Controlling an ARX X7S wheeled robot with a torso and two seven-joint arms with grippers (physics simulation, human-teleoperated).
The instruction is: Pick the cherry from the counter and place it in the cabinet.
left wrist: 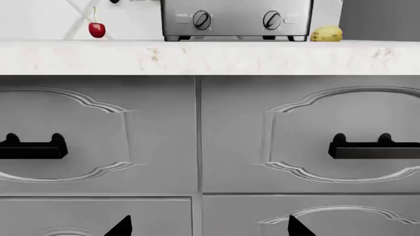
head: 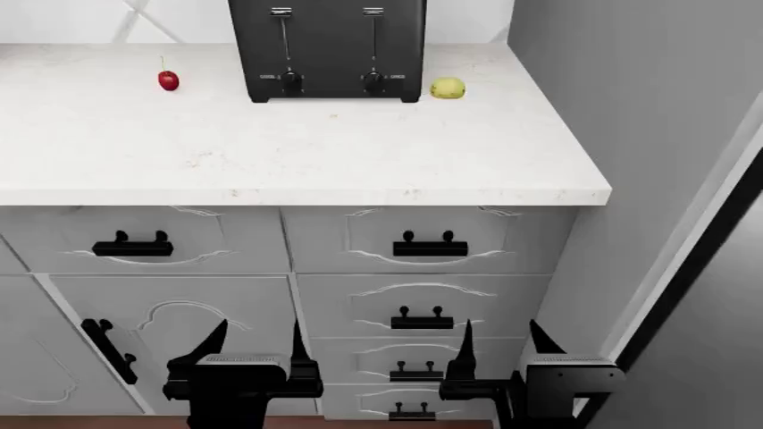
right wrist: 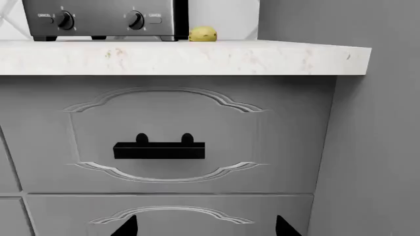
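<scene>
Cherry (head: 168,80) sits beside toaster (head: 327,49), far back on counter (head: 298,143). Left gripper (head: 253,344), right gripper (head: 498,344) both spread, empty, low. Tiny round fruit probably rolls away if nudged during long reach.

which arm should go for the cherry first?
Left, probably. The cherry sits on the counter left of the toaster, on the left gripper's side; the right gripper hangs farther off. Both are open and empty.
</scene>
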